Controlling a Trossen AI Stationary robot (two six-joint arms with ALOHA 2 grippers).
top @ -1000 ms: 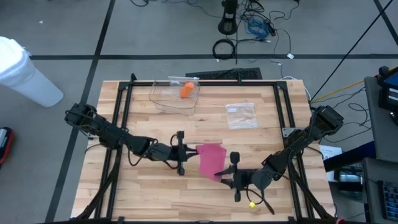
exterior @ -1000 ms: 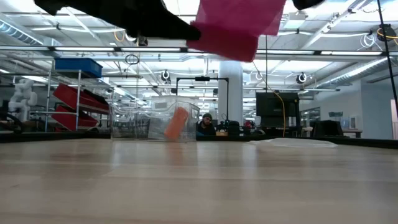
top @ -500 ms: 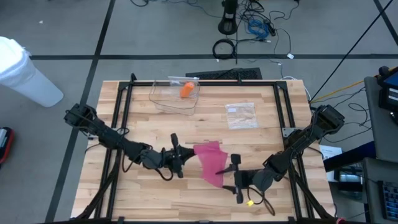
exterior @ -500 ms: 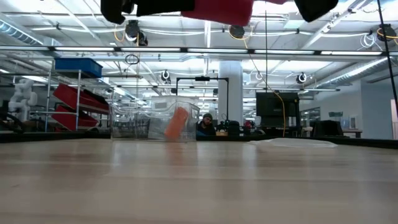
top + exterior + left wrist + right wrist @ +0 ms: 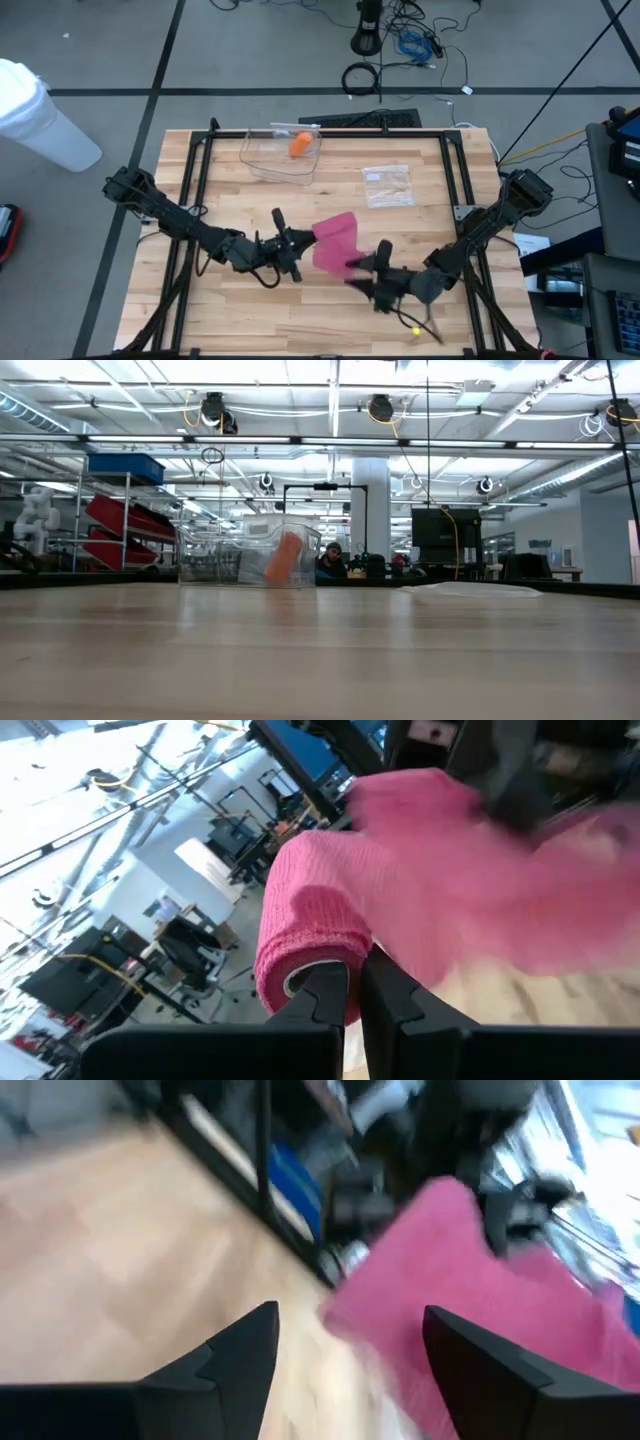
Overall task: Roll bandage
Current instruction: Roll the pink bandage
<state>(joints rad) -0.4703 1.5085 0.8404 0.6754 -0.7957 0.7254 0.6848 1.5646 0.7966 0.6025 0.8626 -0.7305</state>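
Note:
A pink bandage (image 5: 335,240) hangs above the middle of the table, clear of the wood. One end is wound into a small roll (image 5: 305,935), and the loose strip (image 5: 470,890) runs off toward the table's right. My left gripper (image 5: 297,246) is shut on the rolled end. On the bandage's near right side, my right gripper (image 5: 362,272) stands open. The strip's free end (image 5: 440,1280) shows between and beyond its two fingers (image 5: 235,1355), apart from them as far as I can see. The low view shows neither gripper nor the bandage. My left gripper pinches the rolled end of the bandage (image 5: 318,970) between its two fingers (image 5: 385,995). It comes level from the table's left side. The roll sits at the fingertips, lifted clear of the table, and the loose strip trails away from it toward my right gripper.
A clear container (image 5: 283,152) holding an orange item stands at the far edge, also seen in the low view (image 5: 250,550). A clear plastic bag (image 5: 388,185) lies far right of centre. Black frame rails (image 5: 195,190) run along the table's sides. Bare wood spreads along the near edge.
My right gripper has opened, let go of the bandage's free end and rolled about its own axis. My left gripper has risen and rolled with the rolled end still held. The bandage has lifted out of the top of the low view and turned about.

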